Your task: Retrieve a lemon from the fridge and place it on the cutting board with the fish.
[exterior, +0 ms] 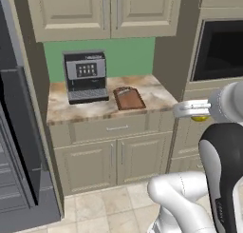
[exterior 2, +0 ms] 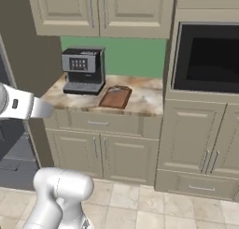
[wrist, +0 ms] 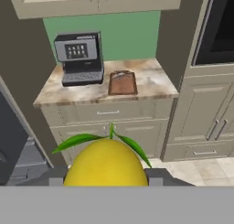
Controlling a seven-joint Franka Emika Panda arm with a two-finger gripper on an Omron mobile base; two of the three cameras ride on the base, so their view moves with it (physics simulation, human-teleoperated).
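1 lemon (wrist: pixel 106 164), bright yellow, two green leaves, bottom centre of hand view, gripped between jaws part-open | 1 counter (wrist: pixel 151 88), mid-frame | 1 reddish-brown cutting board (wrist: pixel 122 83), on counter | 1 coffee machine (wrist: pixel 78 58), left of board

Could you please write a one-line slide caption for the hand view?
Leafy bright yellow lemon held in the hand, facing the reddish-brown wooden cutting board beside the grey coffee machine.

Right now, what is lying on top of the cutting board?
On the cutting board a faint pale shape, probably the fish, lies near its far end; it is too small to confirm. The lemon is not on it; the gripper holds it.
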